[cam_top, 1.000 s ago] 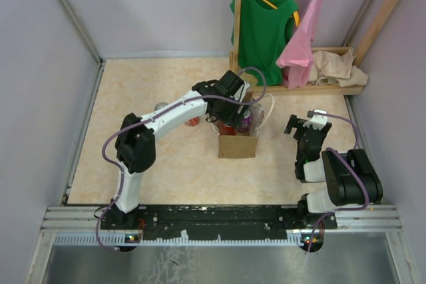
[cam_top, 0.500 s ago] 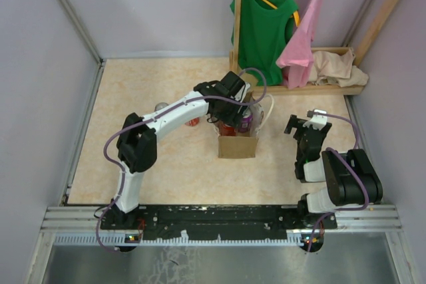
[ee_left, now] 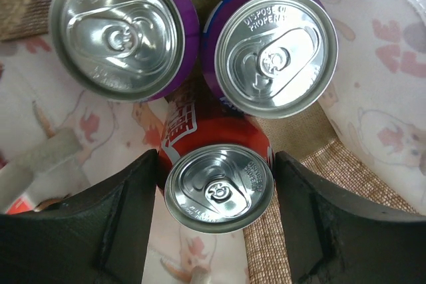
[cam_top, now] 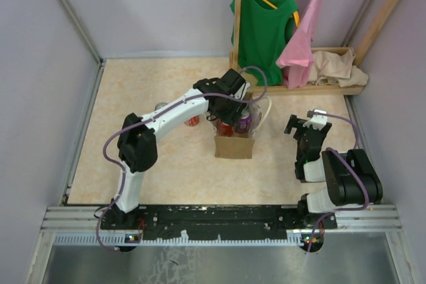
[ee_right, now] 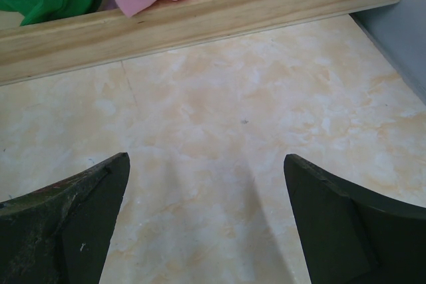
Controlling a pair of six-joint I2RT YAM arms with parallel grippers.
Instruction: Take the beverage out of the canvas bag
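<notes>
- the left fingers (ee_left: 100,231) sit on either side of the red can (ee_left: 219,187), their inner faces against its sides, pinching it just below the lid.
- the left gripper (ee_left: 214,164) points down at a slant into the open mouth of the bag (cam_top: 234,147), and the can stands upright between the jaws.
- the right fingers (ee_right: 60,224) are spread wide apart with nothing between them, only bare table (ee_right: 219,118) below.
- the right gripper (cam_top: 307,128) hangs low over the table on the right, well apart from the bag.
- the bag stands upright near the middle of the table, right of the left arm's elbow, its brown front face turned to the near side.
- a white loop handle (cam_top: 266,108) sticks out at the bag's far right corner.
- inside the bag, two purple cans (ee_left: 123,31) (ee_left: 273,54) stand upright side by side, touching each other or nearly so, just beyond the red can.
- the red can's top sits lower in the wrist view than the purple ones, and it is wedged in the gap between them.
- the bag's lining (ee_left: 373,98) is white with a faint pink print; a strip of woven brown canvas (ee_left: 333,164) shows to the right of the red can.
- at the far right of the table a wooden rack (cam_top: 313,89) holds a green shirt (cam_top: 263,28) and a pink cloth (cam_top: 306,38), with a beige cloth (cam_top: 339,68) bundled on its base.
</notes>
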